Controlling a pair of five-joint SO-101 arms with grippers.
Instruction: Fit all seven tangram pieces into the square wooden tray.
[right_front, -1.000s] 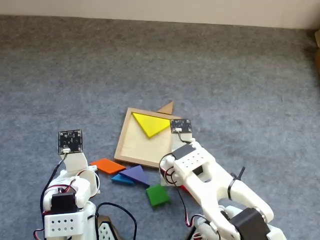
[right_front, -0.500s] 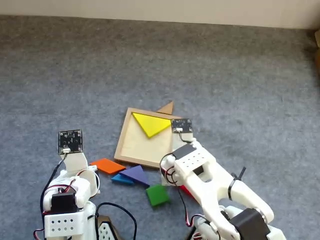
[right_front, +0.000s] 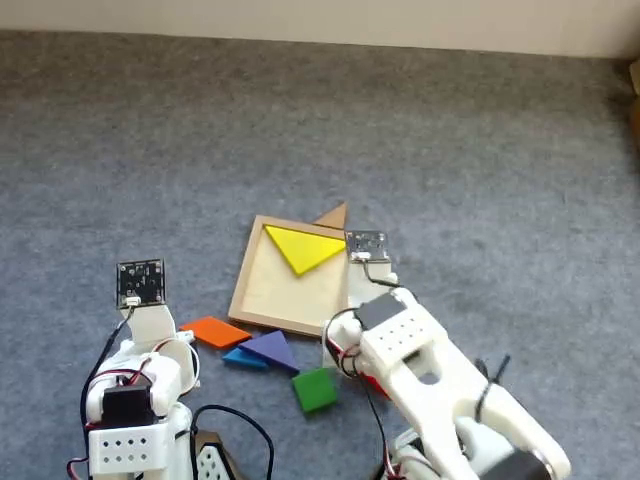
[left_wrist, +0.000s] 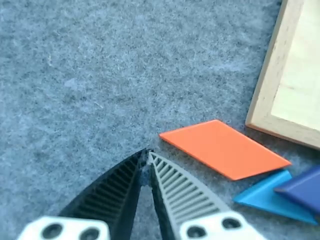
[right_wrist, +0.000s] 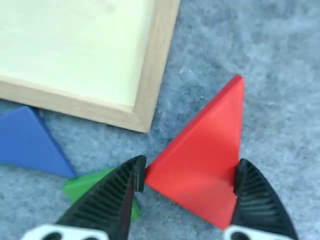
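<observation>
Red triangle (right_wrist: 205, 145) now sits between the spread fingers of your right hand (right_wrist: 190, 169) after the arm edged back and to the right; a grasp looks imminent.

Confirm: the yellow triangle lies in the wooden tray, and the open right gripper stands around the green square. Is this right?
No. The right wrist view shows the open right gripper around the red triangle, not the green square. The yellow triangle does lie in the wooden tray.
</observation>
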